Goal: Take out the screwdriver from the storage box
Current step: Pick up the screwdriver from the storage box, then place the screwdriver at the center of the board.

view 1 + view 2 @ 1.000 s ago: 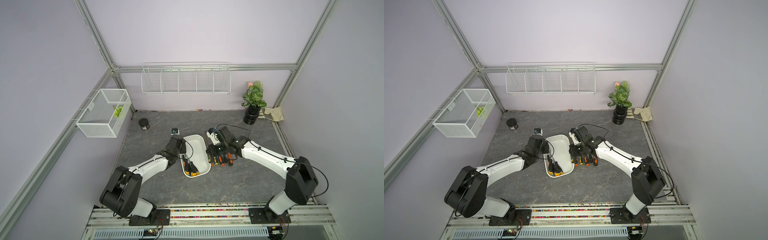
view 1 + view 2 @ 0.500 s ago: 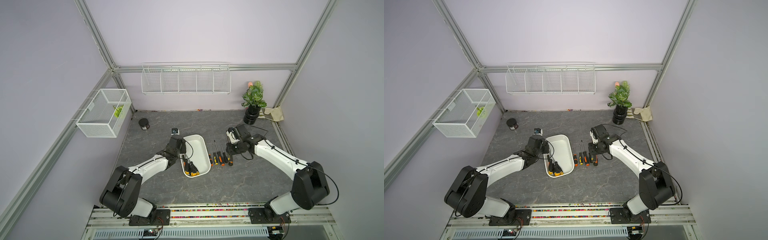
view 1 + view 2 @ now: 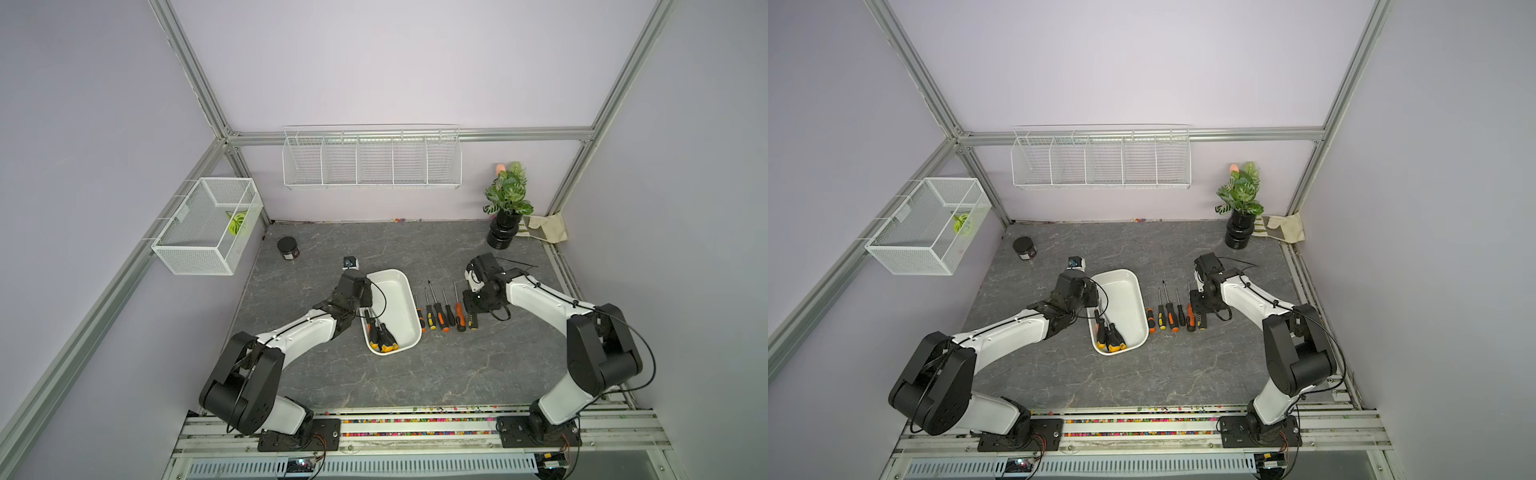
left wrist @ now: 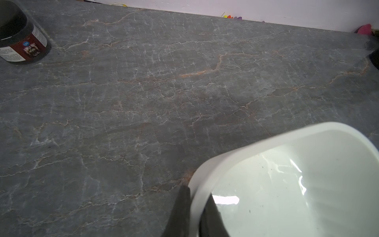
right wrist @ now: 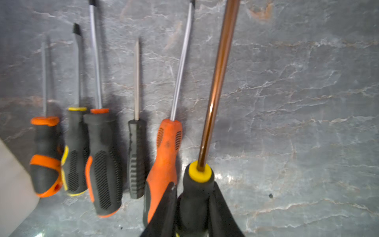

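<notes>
One screwdriver (image 5: 198, 184), handle pinched in R gripper (image 5: 194, 191), table (image 5: 297, 123) contact unclear

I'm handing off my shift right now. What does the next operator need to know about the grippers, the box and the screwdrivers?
Left gripper: shut on the storage box rim.
Right gripper: shut on a copper-shafted screwdriver at the row's end.
Done: five screwdrivers lie in a row on the table beside the box.
Left: probably set this one down, then fetch the remaining screwdrivers from the box's near end.
</notes>
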Tool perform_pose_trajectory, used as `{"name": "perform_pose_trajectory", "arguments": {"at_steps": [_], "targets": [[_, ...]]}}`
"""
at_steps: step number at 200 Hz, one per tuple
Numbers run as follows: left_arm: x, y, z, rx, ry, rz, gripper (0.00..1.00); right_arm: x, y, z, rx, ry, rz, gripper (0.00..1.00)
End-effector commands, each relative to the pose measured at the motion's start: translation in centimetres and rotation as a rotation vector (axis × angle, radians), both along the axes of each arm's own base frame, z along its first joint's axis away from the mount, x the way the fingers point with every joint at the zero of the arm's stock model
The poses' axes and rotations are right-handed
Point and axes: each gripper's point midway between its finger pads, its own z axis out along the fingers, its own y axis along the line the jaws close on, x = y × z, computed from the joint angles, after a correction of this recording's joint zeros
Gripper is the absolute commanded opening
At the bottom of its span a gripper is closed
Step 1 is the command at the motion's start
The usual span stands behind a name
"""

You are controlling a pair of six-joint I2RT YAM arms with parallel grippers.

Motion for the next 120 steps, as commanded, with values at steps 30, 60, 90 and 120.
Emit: {"name": "perform_pose_trajectory", "arguments": {"at_steps": [30,60,90,120], "targets": [[0.0,-0.2,-0.2,0.001,-0.004,-0.01,0.0,0.5,-0.5,-2.0,-0.001,0.023,-0.009,0.0],[0.0,-0.2,-0.3,0.001,-0.002,-0.009,0.0,0.6,-0.6,-2.5,-0.001,0.028,-0.014,0.0],[0.0,-0.2,-0.3,0.002,-0.001,-0.01,0.0,0.7,-0.6,-3.0,-0.004,0.042,-0.012,0.01],[0.0,-0.3,-0.3,0.001,0.0,-0.011,0.0,0.7,-1.0,-3.4,-0.016,0.046,-0.017,0.13]]}}
